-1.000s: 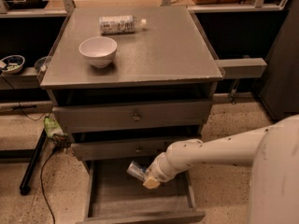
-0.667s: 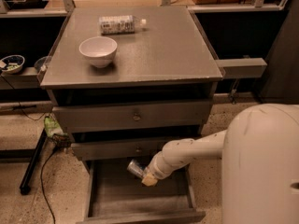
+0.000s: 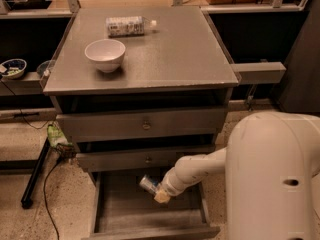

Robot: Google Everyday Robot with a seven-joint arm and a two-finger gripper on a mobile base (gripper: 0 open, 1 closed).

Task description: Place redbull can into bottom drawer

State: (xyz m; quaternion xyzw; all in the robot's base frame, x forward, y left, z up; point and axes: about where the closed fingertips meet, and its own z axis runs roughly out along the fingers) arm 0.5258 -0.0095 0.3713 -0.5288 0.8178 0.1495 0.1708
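The redbull can [image 3: 148, 183], a small silver can, is held tilted over the floor of the open bottom drawer [image 3: 120, 214]. My gripper [image 3: 159, 192] is at the end of the white arm, inside the drawer's opening, shut on the can's right end. The can sits a little above the drawer floor, just below the middle drawer's front panel. The drawer is pulled out toward me and its floor is bare around the can.
The grey cabinet top [image 3: 180, 59] carries a white bowl [image 3: 105, 54] and a clear plastic bottle [image 3: 127, 26] lying on its side. The two upper drawers [image 3: 145, 125] are closed. A black stand leg [image 3: 35, 176] and cables lie on the floor at left.
The arm's big white upper part has swung further into view at the right. The gripper and can have stayed in nearly the same spot over the drawer.
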